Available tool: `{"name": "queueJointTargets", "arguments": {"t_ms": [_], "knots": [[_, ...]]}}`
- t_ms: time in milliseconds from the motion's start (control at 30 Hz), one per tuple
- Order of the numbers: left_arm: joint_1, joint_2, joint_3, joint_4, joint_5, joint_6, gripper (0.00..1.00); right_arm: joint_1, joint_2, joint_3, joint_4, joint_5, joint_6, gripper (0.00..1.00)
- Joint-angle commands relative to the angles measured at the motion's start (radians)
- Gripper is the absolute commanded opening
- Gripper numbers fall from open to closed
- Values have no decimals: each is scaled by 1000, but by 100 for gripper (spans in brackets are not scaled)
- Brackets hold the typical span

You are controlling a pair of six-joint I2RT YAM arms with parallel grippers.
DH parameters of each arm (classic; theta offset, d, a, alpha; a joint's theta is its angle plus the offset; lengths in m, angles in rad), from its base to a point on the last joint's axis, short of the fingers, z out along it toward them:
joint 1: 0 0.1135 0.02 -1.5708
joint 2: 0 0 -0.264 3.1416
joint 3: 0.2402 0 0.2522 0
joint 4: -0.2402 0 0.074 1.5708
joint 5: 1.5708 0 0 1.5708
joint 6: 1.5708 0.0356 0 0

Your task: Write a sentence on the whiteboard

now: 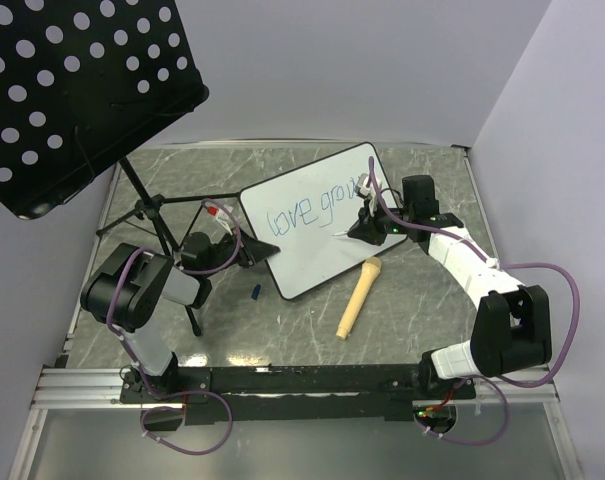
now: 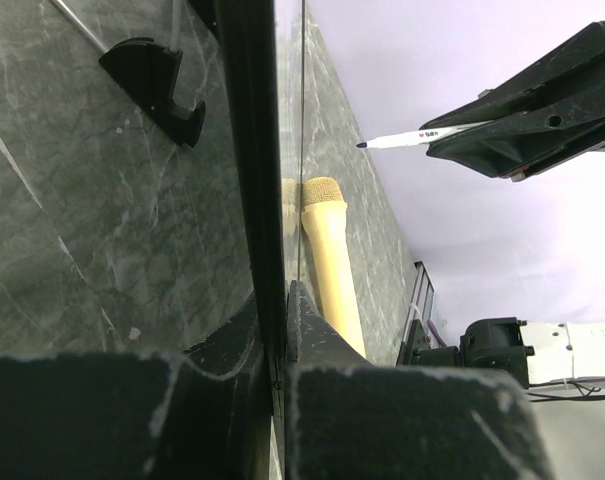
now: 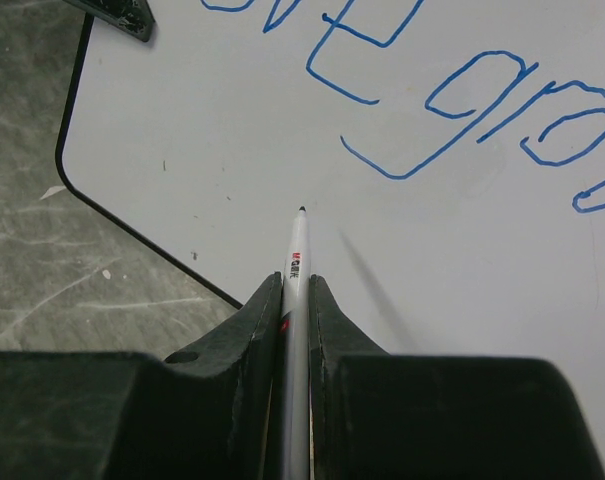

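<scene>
- Blue marker letters, the sentence [image 1: 312,212], run across the upper part of the whiteboard [image 1: 312,262]; I read "love grow" before my right arm hides the rest.
- My right gripper [image 3: 296,288] is closed tight, its 2 fingers pinching a white marker [image 3: 295,255] that sticks out ahead of the jaws.
- Its tip points at bare board just below the "g"; whether it touches, I cannot tell.
- My left gripper [image 2: 282,300] is clamped on the whiteboard's lower left edge, which runs between its jaws.
- That board is held up over the grey table [image 1: 422,290], with a tan microphone [image 1: 359,297] just beside its near corner.
</scene>
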Motion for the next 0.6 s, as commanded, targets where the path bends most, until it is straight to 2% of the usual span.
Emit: {"name": "queueJointTargets", "arguments": {"t_ms": [0, 567], "knots": [[-14, -24, -3, 257, 43, 36, 1, 3, -4, -1, 17, -4, -24, 0], [-14, -30, 5, 246, 47, 33, 1, 9, 47, 10, 51, 74, -27, 0]]}}
